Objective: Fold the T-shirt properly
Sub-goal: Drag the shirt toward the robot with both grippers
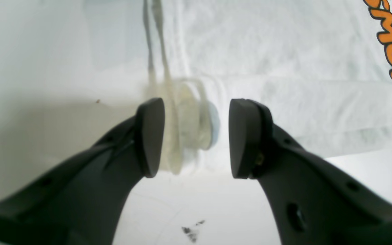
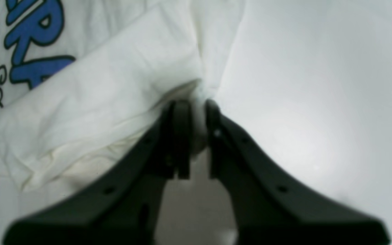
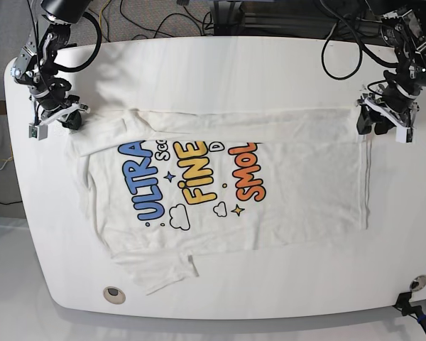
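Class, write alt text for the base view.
A white T-shirt lies partly folded on a white table, its print reading ULTRA, FINE, SMOL; black grippers, the left and the right, are at the folded edge's ends.

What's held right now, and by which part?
The right gripper holds the T-shirt by a corner of its folded-over strip. The left gripper is open over the strip's other end, holding nothing.
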### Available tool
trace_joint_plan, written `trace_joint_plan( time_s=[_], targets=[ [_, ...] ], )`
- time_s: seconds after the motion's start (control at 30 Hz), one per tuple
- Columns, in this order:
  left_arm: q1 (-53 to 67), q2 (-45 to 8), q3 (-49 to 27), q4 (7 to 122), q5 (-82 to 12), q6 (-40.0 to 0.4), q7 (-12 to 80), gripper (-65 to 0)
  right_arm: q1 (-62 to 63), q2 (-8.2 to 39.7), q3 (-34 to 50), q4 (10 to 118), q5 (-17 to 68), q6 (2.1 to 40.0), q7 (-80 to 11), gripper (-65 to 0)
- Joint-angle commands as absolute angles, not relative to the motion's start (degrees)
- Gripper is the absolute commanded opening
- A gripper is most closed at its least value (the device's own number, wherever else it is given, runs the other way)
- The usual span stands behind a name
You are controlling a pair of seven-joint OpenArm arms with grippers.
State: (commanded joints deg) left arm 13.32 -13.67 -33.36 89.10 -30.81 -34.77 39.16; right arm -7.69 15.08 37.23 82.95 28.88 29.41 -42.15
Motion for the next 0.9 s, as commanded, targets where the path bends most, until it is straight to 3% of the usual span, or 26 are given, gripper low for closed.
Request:
trace_joint_plan(
  time_s=[0.6, 0.9],
  targets=[
    [14.7, -13.7, -33.4, 88.5, -30.4, -34.5, 39.2, -36.7, -7.7, 15.1, 37.1, 82.9, 28.8, 29.4, -42.2, -64.9],
    [14.6, -13.7, -33.1, 81.0, -30.4, -34.7, 39.2, -36.7, -7.7, 15.1, 37.1, 82.9, 28.9, 29.4, -42.2, -64.9]
  ],
)
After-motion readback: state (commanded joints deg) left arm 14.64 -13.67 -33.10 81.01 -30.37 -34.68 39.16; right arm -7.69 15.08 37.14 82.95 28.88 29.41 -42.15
